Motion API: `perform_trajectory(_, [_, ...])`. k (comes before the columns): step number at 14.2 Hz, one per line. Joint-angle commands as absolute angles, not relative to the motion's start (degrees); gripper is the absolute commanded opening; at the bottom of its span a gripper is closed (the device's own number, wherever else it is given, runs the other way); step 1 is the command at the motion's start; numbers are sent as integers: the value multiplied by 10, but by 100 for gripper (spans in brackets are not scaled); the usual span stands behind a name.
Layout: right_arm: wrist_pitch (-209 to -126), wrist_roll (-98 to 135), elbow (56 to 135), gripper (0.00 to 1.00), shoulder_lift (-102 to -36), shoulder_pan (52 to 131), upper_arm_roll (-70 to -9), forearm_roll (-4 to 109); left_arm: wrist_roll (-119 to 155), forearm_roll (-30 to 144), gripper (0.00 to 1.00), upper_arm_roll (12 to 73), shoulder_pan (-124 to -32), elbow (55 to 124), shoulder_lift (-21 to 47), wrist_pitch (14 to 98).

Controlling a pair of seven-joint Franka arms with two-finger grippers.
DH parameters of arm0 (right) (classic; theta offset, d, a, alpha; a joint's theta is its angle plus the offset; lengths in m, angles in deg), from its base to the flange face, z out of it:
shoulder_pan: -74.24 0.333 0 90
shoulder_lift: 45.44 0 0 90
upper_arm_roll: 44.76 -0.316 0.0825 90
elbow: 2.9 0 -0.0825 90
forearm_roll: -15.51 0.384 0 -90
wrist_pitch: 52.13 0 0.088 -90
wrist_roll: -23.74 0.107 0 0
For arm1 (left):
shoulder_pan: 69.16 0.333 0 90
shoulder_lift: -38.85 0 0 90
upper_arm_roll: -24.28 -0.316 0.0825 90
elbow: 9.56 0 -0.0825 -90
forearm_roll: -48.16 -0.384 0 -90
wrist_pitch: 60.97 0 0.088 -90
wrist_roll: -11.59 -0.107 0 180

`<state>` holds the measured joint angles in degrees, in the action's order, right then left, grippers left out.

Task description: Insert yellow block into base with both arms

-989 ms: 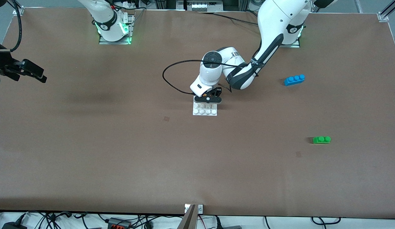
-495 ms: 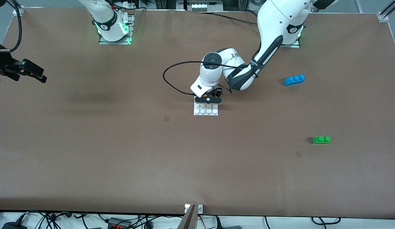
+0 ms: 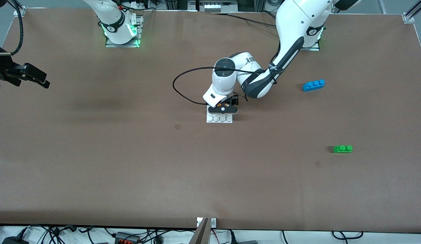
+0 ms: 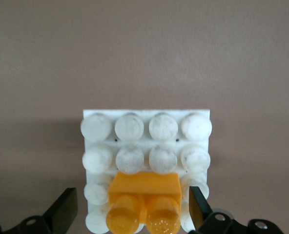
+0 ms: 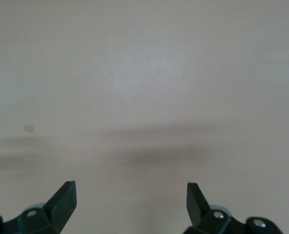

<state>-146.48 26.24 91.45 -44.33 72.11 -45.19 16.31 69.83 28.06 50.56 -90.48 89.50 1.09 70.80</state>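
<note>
Low right in the front view lies a green brick point(image 3: 343, 148). At centre, the block point(image 4: 143, 200) sits on the base point(image 3: 219, 118), between the left gripper's point(image 3: 223, 109) spread fingers. The right gripper point(image 3: 30, 75), also spread, waits at the left edge.

left gripper point(image 3: 223, 109) over base point(image 3: 219, 119), fingers wide of yellow block point(image 4: 144, 200), bare studs alongside

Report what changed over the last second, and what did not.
The left gripper shifted slightly over the base, toward the front camera. In the left wrist view its fingers stand open, clear of the yellow block sitting on the studs. The base, blue brick, green brick and the waiting right gripper kept their places.
</note>
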Motion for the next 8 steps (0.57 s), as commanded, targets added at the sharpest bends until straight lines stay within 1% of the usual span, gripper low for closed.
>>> perform_trajectory(1, [-1461, 272, 903, 100, -448, 720, -452, 163, 701, 265, 100, 511, -885, 876, 26, 681])
perform_trajectory(3, [-1460, 272, 903, 100, -448, 721, -452, 163, 701, 267, 100, 512, -874, 877, 40, 681])
perform_trajectory(8, [-1461, 272, 903, 100, -449, 721, -452, 163, 678, 272, 100, 514, -820, 878, 90, 638])
